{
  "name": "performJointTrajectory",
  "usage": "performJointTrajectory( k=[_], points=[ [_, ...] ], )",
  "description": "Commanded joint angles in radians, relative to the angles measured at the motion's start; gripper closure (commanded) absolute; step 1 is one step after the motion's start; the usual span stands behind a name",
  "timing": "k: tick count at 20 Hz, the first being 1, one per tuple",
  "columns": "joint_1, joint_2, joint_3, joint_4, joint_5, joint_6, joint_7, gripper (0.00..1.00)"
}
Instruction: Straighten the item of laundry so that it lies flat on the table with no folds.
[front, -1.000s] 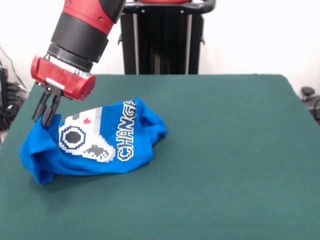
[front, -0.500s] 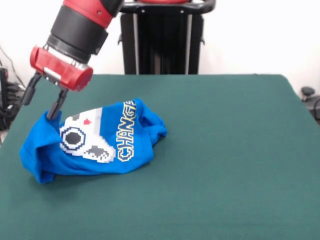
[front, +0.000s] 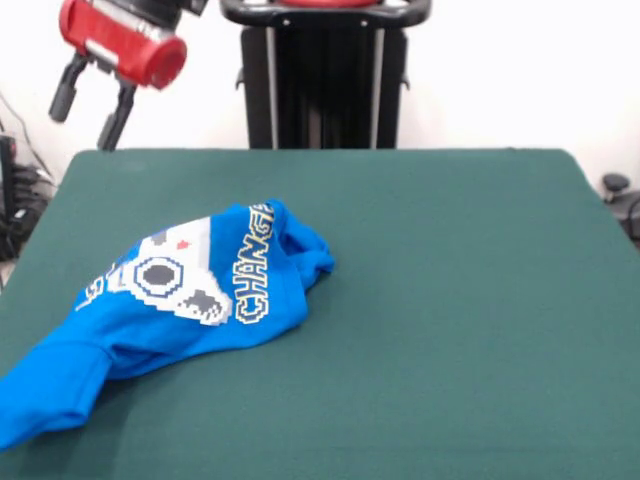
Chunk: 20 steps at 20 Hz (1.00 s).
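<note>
Gripper (front: 88, 108), spread empty above the far-left corner, should next pinch the bunched right hem of the blue T-shirt (front: 190, 300) and drag it rightward across the green table (front: 450, 320).

Single view: front camera is sitting across the table (front: 450, 300) from the robot, looking toward it and angled slightly downward. It is taking in the green top from the far edge to the near part, which is running out of frame at the bottom and left. Black pedestal (front: 322, 75) is standing top centre against a white wall (front: 520, 70). Medium range. Gripper (front: 88, 102) is showing at upper left. No second view is sharing the scene.
</note>
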<state>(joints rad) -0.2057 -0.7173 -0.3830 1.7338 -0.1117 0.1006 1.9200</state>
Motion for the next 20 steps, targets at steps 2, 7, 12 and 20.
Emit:
performJointTrajectory(
  k=[2, 7, 12, 20],
  points=[
    [-0.184, -0.062, 0.445, 0.258, 0.012, 0.045, 0.071, 0.00],
    [-0.235, 0.003, 0.532, 0.262, -0.033, -0.061, 0.105, 0.00],
    [-0.272, 0.040, 0.598, 0.275, -0.051, -0.104, 0.123, 0.00],
    [-0.224, 0.049, 0.593, 0.284, -0.010, -0.141, 0.183, 0.00]
  ],
)
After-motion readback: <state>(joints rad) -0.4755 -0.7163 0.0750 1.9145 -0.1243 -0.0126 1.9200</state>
